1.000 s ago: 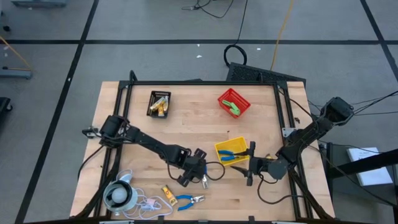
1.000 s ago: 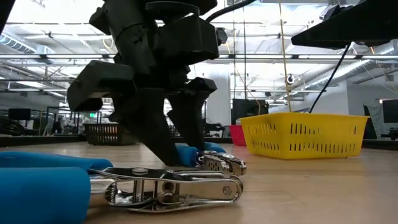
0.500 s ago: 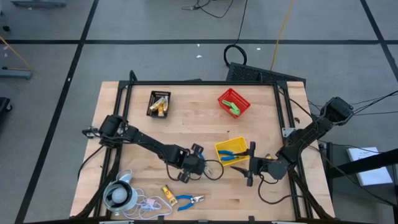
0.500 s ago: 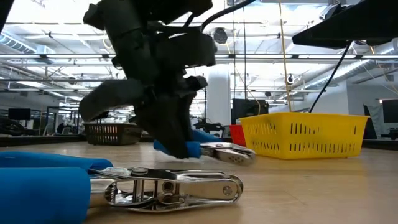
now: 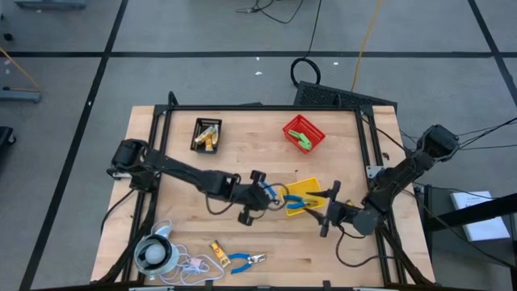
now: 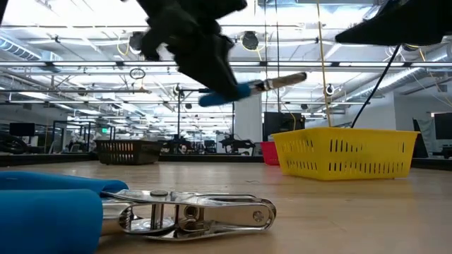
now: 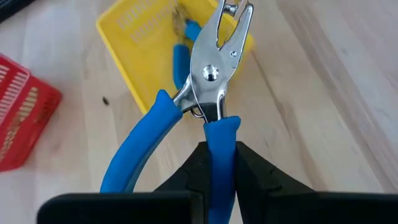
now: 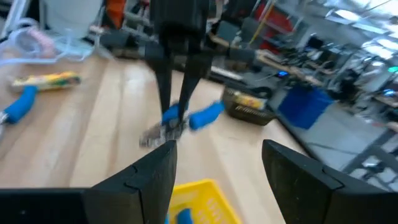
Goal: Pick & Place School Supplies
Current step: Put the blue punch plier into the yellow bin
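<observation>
My left gripper [image 5: 260, 194] is shut on a blue-handled, scissor-like tool [image 7: 211, 81] and holds it in the air just left of the yellow bin [image 5: 310, 187]. Another blue-handled tool [image 7: 180, 59] lies in that bin. My right gripper [image 5: 327, 217] stands open near the bin's right side, holding nothing. A further blue-handled tool [image 5: 246, 259] and a yellow-orange tube [image 5: 216, 250] lie flat on the table near its front edge. My left gripper pinches one blue handle [image 7: 221, 140] of the tool between its two fingers; the other handle [image 7: 140, 146] splays free. The fingers [image 8: 163, 87] point down from above and cross the handle. The tool is lifted clear, its metal nose [image 6: 282, 81] tilted slightly up toward the yellow bin.
A black bin [image 5: 207, 134] with yellow items stands at the far left. A red bin [image 5: 304, 133] with a green piece is at the far middle. A white round object [image 5: 153, 252] with a cord lies at the near left corner.
My left gripper has shut on the tool's handle, lifted the tool off the table, and carried it up and toward the yellow bin, to the table's right and far side. The tool now hangs clear of the table with its nose tipped up.
</observation>
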Motion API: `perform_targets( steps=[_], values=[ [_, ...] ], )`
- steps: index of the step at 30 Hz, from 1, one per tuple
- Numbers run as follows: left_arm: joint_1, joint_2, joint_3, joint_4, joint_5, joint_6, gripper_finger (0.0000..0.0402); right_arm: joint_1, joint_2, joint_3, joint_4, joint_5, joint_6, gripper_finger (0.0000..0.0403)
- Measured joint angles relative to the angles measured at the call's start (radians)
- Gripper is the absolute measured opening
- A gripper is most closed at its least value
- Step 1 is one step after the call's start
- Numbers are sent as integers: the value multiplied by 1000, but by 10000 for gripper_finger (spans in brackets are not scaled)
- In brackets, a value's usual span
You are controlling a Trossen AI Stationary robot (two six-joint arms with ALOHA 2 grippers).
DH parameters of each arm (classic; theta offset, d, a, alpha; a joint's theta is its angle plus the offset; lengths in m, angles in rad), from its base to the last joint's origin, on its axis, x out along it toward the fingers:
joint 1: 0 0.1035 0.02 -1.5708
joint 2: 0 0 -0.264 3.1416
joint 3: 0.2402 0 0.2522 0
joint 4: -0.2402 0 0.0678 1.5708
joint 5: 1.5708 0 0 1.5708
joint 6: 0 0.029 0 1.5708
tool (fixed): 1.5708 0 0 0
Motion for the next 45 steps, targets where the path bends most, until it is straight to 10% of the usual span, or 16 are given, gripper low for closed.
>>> perform_targets(
  steps=[11, 29, 45],
  values=[
    [98, 157, 169, 118, 139, 87, 41, 163, -129, 0, 8, 252, -154, 226],
    [169, 398, 483, -16, 323, 66, 42, 202, -145, 0, 7, 273, -156, 226],
    [171, 378, 482, -28, 348, 44, 226, 202, -145, 0, 7, 271, -154, 226]
  ],
)
